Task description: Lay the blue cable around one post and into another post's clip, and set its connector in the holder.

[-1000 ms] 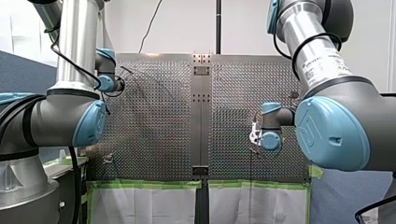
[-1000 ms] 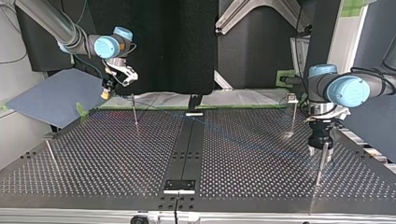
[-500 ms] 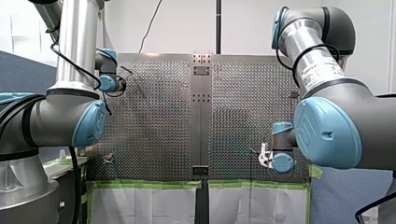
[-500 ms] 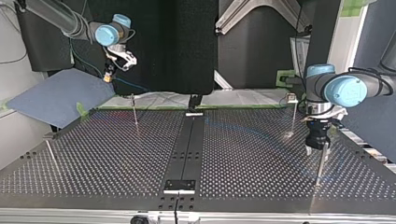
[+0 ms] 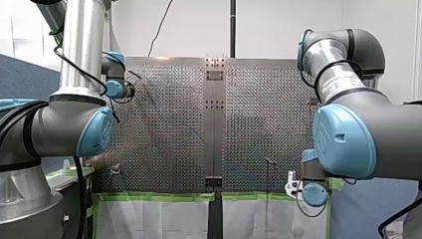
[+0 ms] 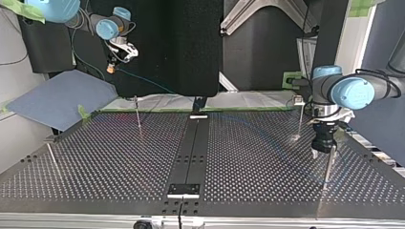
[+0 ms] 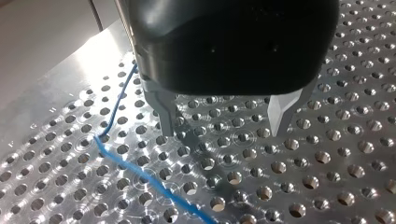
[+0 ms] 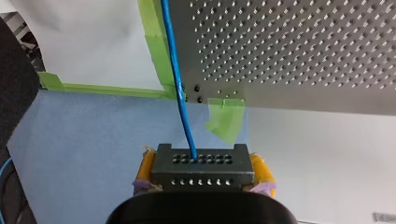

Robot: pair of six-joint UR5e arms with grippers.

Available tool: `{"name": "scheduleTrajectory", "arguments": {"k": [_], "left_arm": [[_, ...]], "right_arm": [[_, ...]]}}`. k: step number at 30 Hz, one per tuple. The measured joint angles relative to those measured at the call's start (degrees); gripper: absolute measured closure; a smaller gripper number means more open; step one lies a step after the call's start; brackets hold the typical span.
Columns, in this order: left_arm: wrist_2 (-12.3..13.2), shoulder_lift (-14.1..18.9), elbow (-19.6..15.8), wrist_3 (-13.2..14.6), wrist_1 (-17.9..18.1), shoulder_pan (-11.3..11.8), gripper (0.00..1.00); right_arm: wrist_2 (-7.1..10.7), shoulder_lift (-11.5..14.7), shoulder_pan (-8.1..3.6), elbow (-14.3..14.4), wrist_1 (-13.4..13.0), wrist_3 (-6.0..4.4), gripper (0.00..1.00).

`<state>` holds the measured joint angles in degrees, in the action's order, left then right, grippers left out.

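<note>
- Since the earlier frames my right claw (image 6: 111,67) has drawn back from above the surface (image 6: 95,157) and now hangs raised beyond its edge. My left claw (image 7: 223,126) has barely shifted
- Right claw: clamped on the connector (image 8: 203,175), with the yellow pads (image 8: 145,167) pressed to either side of it. The blue cable (image 8: 180,93) leaves the connector's face and runs straight ahead of the claw, back over the surface edge
- Left claw: fingers apart, gripping nothing, poised just above the surface. The cable lies on the perforated plate beside one finger, not between the two
- Step in hand (judged): drawing the cable out and taking up slack. It is not yet seen around any post, and the connector is not yet set down
- Next move (judged): carry the connector back over the surface so the cable bears against a post (image 6: 137,114). Keep tension moderate so the connector does not slip in the pads
- View differences: only the right wrist view shows the grip on the connector, and only the left wrist view shows the cable clear of the left claw's fingers. The top view alone shows a second post (image 6: 327,167) just beside the left claw
</note>
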<state>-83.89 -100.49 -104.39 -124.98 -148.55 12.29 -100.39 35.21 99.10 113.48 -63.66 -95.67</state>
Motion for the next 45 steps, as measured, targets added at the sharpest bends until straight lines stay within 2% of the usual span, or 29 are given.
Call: {"name": "scheduleTrajectory", "arguments": {"k": [3, 7, 11, 14, 17, 23, 33, 39, 45], "left_arm": [[0.0, 0.0, 0.0, 0.0, 0.0, 0.0, 0.01], [0.0, 0.0, 0.0, 0.0, 0.0, -0.1, 0.01], [-0.1, 0.0, 0.0, 0.0, 0.0, -0.2, 0.01], [-0.4, 0.0, 0.0, 0.1, 0.0, -0.4, 0.01], [-0.5, 0.0, 0.0, 0.1, 0.0, -0.5, 0.01], [-0.5, 0.0, 0.0, 0.1, -0.1, -0.9, 0.01], [-0.6, 0.0, 0.0, 0.7, -1.4, -2.1, 0.01], [-2.4, 0.2, -1.1, 3.1, -4.1, -3.7, 0.01], [-3.1, 2.2, -3.4, 5.7, -6.6, -4.6, 0.01]], "right_arm": [[1.32, -1.3, -1.33, -0.5, -1.2, -0.98, 1.0], [3.0, -3.0, -3.01, -1.5, -2.8, -0.72, 1.0], [5.32, -5.2, -5.08, -2.3, -4.0, 1.2, 1.0], [7.08, -5.9, -5.68, -2.6, -4.5, 2.92, 1.0], [8.85, -6.1, -5.81, -2.7, -4.7, 4.22, 1.0], [11.66, -5.6, -5.65, -2.8, -4.9, 4.88, 1.0], [15.99, -1.8, -5.3, -2.8, -3.0, 4.6, 1.0], [18.85, 0.5, -5.21, -2.8, -1.9, 4.05, 1.0], [21.83, 1.2, -5.19, -2.9, -1.5, 3.67, 1.0]]}}
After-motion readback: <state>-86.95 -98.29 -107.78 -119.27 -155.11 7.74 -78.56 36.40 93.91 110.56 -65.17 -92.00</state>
